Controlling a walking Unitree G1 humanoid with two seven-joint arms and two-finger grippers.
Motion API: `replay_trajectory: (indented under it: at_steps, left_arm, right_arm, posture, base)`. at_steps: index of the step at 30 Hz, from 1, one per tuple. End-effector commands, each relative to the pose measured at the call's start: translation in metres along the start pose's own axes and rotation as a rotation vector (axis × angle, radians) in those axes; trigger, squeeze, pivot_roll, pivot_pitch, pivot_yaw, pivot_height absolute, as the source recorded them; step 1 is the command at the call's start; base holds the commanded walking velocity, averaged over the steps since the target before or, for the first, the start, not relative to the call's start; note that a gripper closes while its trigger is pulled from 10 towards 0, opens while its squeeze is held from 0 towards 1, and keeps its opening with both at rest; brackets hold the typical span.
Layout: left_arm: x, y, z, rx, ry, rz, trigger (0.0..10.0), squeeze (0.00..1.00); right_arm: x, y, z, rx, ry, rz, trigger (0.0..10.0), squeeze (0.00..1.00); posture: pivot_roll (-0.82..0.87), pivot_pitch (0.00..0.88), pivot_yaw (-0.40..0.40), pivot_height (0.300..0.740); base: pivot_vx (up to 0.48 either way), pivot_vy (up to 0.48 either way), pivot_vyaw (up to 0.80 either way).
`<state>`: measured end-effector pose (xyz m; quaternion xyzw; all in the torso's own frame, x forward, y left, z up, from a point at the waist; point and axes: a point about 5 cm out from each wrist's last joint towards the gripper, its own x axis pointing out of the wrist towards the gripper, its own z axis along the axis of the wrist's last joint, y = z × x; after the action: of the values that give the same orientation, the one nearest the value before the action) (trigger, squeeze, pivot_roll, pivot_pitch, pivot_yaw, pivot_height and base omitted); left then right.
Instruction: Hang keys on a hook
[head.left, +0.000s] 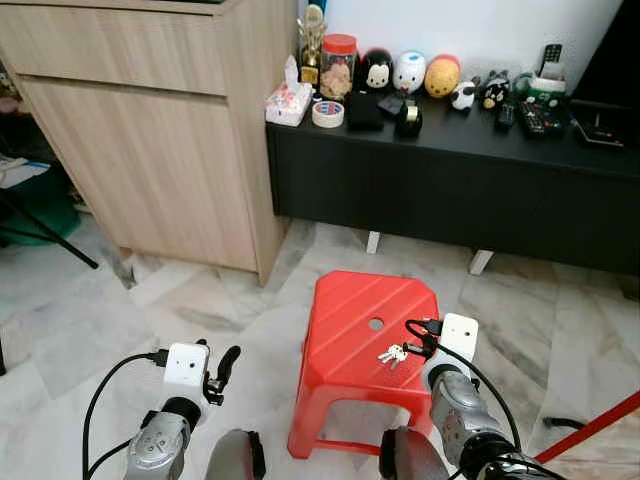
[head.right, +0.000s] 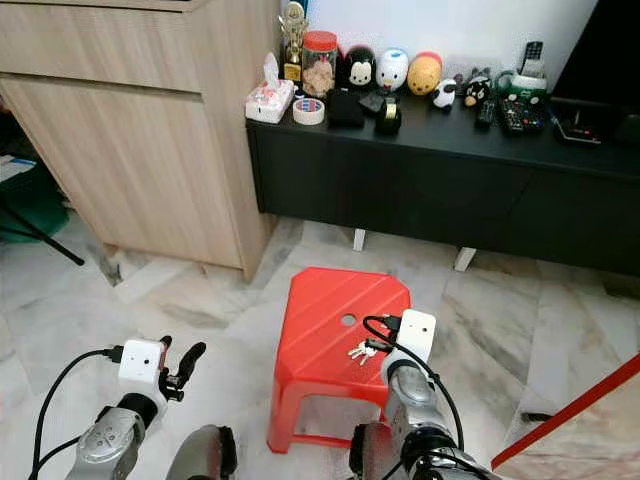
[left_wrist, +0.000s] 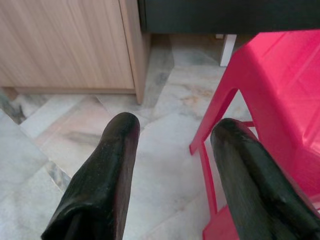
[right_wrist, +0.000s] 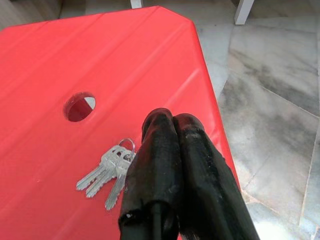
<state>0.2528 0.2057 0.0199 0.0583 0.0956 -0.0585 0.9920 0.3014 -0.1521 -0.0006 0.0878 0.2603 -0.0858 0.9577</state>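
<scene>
Lying on red stool (head.left: 360, 320), at 5 o'clock from its centre hole: keys (right_wrist: 111, 170). Right gripper (right_wrist: 167, 125) just above them, jaws pressed together, holding nothing. Left gripper (left_wrist: 172, 150) idle, jaws spread. Step: pickup approach. Next: part jaws, descend, pinch the ring.

Even, bright indoor light fills the scene, with a soft sheen on the marble floor (head.left: 560, 330) and pale glare streaks along the ridges of the red stool (right_wrist: 100, 65). Shadows are faint, deepest under the black cabinet (head.left: 450, 190) at the far side. The head views are sharp; in the wrist views the near black fingers (left_wrist: 100, 175) are slightly soft.
</scene>
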Motion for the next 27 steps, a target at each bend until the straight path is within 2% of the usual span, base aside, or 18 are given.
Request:
replay_trajectory:
  at_steps: [1, 2, 6, 11, 13, 18, 24, 27]
  left_arm:
    - [-0.002, 0.0, -0.001, 0.009, 0.005, -0.004, 10.0, 0.0]
    - [-0.006, -0.002, -0.001, 0.009, 0.002, -0.008, 10.0, 0.0]
    - [-0.011, -0.004, -0.001, 0.007, -0.002, -0.014, 10.0, 0.0]
    - [-0.014, -0.005, 0.001, 0.007, -0.007, -0.017, 10.0, 0.0]
    - [-0.014, -0.005, 0.002, 0.006, -0.007, -0.016, 10.0, 0.0]
    - [-0.016, -0.006, 0.003, 0.004, -0.008, -0.016, 10.0, 0.0]
    - [-0.019, -0.008, 0.004, 0.001, -0.004, -0.017, 10.0, 0.0]
    - [-0.02, -0.008, 0.005, 0.0, -0.004, -0.016, 10.0, 0.0]
  right_arm:
    - [0.001, 0.002, 0.002, 0.006, 0.005, 0.004, 10.0, 0.0]
    - [0.0, 0.004, -0.003, -0.01, 0.027, 0.023, 10.0, 0.0]
    - [-0.001, 0.011, -0.007, -0.039, 0.064, 0.08, 10.0, 0.0]
    - [-0.001, 0.022, -0.004, -0.099, 0.055, 0.162, 10.0, 0.0]
    - [0.0, 0.023, -0.003, -0.122, 0.053, 0.164, 10.0, 0.0]
    - [0.001, 0.026, 0.004, -0.14, 0.028, 0.171, 10.0, 0.0]
    - [0.001, 0.026, 0.004, -0.185, 0.031, 0.179, 10.0, 0.0]
    - [0.001, 0.027, 0.003, -0.176, 0.037, 0.188, 10.0, 0.0]
  posture:
    - [0.11, 0.103, -0.04, 0.597]
    - [0.11, 0.137, -0.04, 0.597]
    - [0.11, 0.152, -0.04, 0.597]
    - [0.11, 0.17, -0.042, 0.597]
    - [0.11, 0.175, -0.044, 0.597]
    - [0.11, 0.188, -0.046, 0.562]
    - [0.11, 0.202, -0.051, 0.562]
    - [0.11, 0.207, -0.052, 0.562]
  base:
    - [0.0, 0.0, 0.0]
    - [0.0, 0.0, 0.0]
    - [0.0, 0.0, 0.0]
    - [0.0, 0.0, 0.0]
    - [0.0, 0.0, 0.0]
    - [0.0, 0.0, 0.0]
    - [0.0, 0.0, 0.0]
    - [0.0, 0.0, 0.0]
